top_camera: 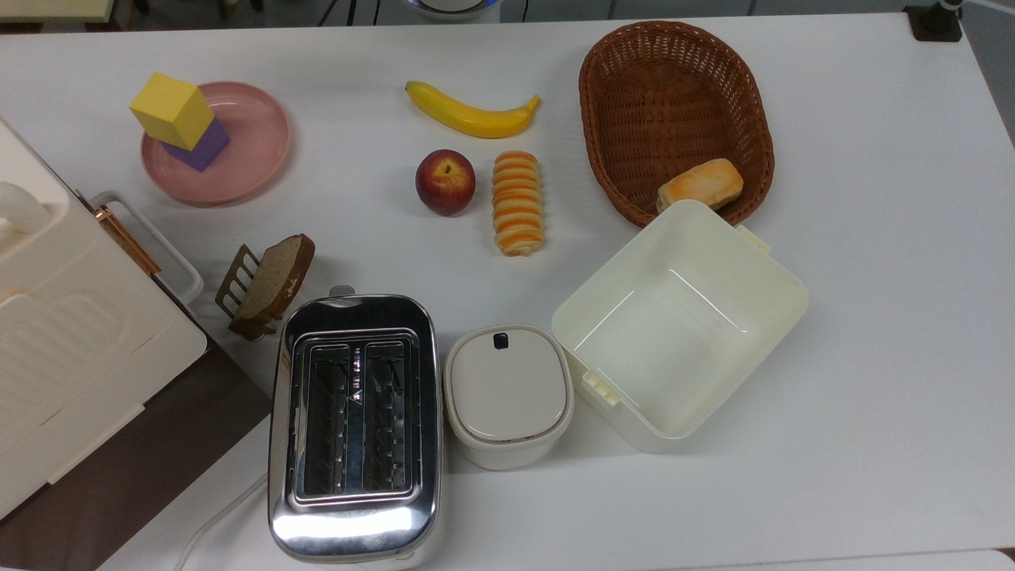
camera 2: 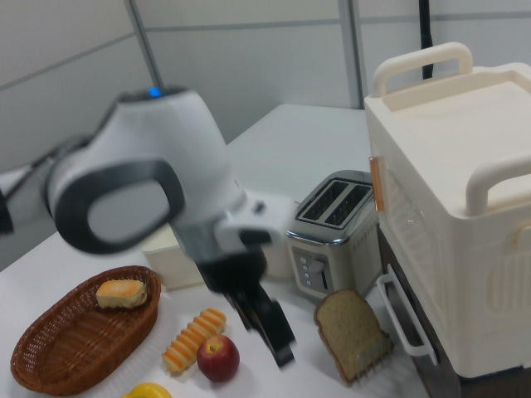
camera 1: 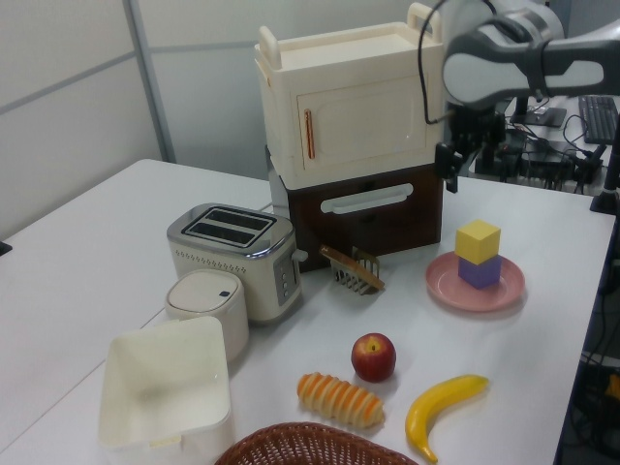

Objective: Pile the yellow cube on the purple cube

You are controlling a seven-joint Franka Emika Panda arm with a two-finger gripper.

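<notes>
The yellow cube (top_camera: 170,109) (camera 1: 478,240) rests, turned a little askew, on top of the purple cube (top_camera: 204,148) (camera 1: 480,272). Both stand on a pink plate (top_camera: 254,151) (camera 1: 446,283) at the top view's upper left. My gripper (camera 1: 465,163) hangs open and empty well above and to the left view's left of the stack, in front of the cream cabinet. In the right view the gripper (camera 2: 270,327) is blurred, pointing down over the table near the apple.
A banana (top_camera: 472,115), an apple (top_camera: 445,181) and a striped bread roll (top_camera: 517,202) lie mid-table. A wicker basket (top_camera: 674,95) holds a bun (top_camera: 701,184). A cream box (top_camera: 680,317), lidded canister (top_camera: 507,392), toaster (top_camera: 354,424), toast rack (top_camera: 270,281) and tall cabinet (top_camera: 63,341) fill the near side.
</notes>
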